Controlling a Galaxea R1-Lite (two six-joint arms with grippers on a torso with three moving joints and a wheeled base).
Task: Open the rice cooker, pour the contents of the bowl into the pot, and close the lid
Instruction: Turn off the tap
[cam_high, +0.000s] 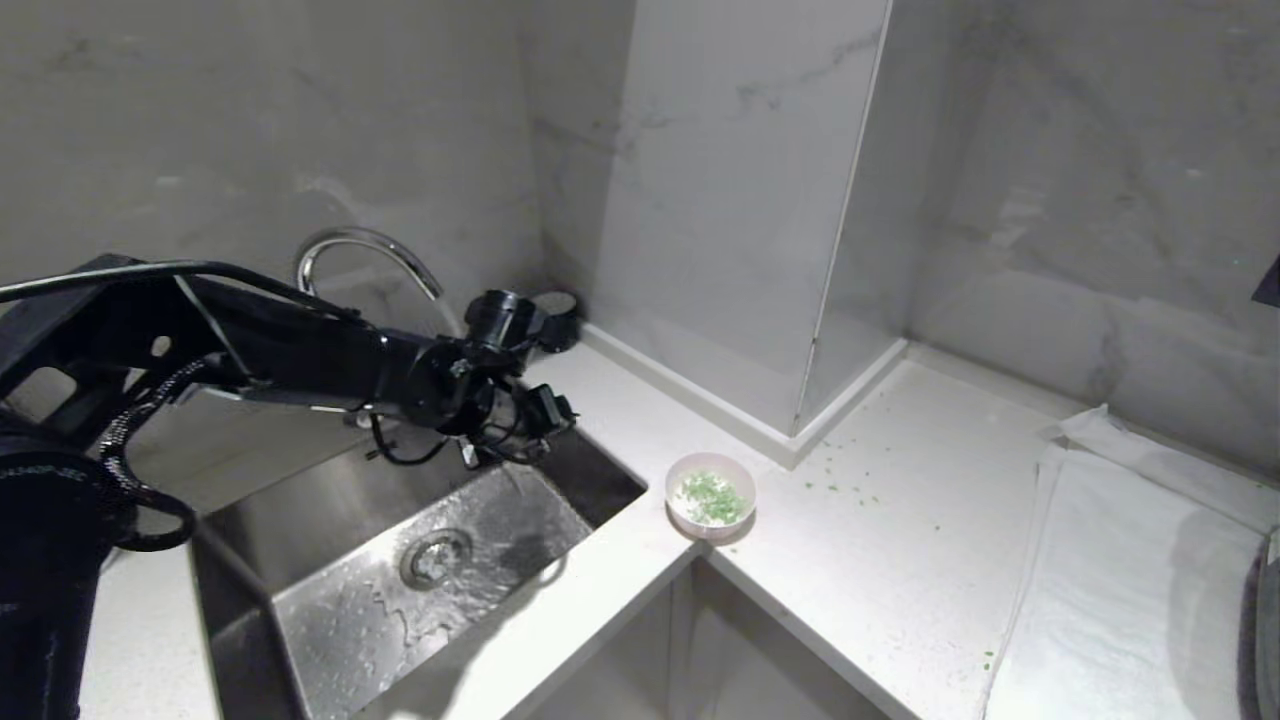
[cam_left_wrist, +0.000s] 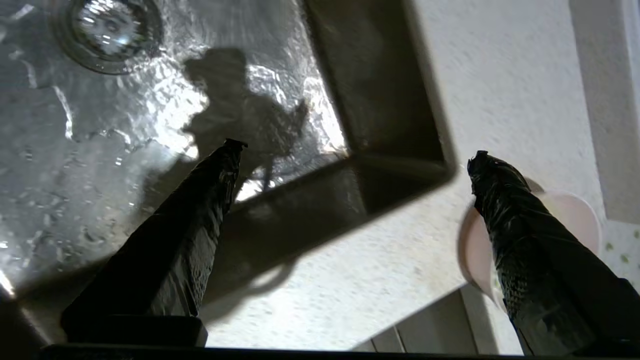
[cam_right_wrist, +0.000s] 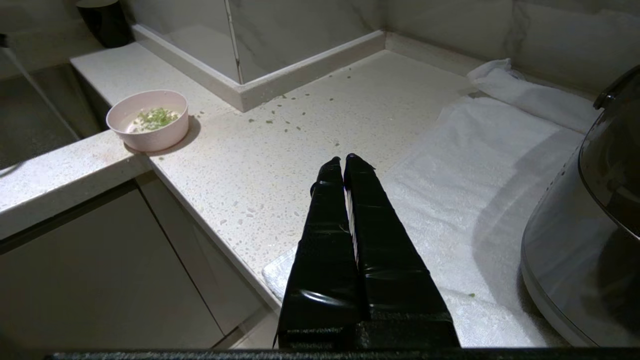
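Left arm (cam_high: 250, 350) fills the near left of my head view, reaching out over the sink (cam_high: 330, 600); its gripper (cam_high: 535, 415) hangs above the sink's far right corner, holding nothing. Bowl (cam_high: 711, 495) sits on the counter (cam_high: 900, 560) just right of the sink, at the inner corner edge, with green and white bits (cam_high: 714, 498) inside. Loose green flecks (cam_high: 850, 480) lie scattered on the counter beyond it. White towel (cam_high: 1120, 580) covers the counter's right end. Faucet (cam_high: 365, 250) arcs behind the arm.

Left wrist view: my fingers (cam_left_wrist: 200, 210) stand wide apart, empty. One tip is over the wet sink floor, the other overlaps the bowl (cam_left_wrist: 575, 215) rim in the picture; I can't tell if it touches. So the bowl lies off to one finger's side, not between them; I judge the gripper must shift toward the counter to straddle the rim.

Right wrist view: right gripper (cam_right_wrist: 344, 161) has its fingers pressed together, empty, over the counter edge by the towel (cam_right_wrist: 475, 175). Cooker (cam_right_wrist: 590, 240) sits on the towel close beside it, lid (cam_right_wrist: 615, 165) down. Bowl (cam_right_wrist: 150, 120) is well apart. Left arm is nearer the bowl, right nearer the cooker.
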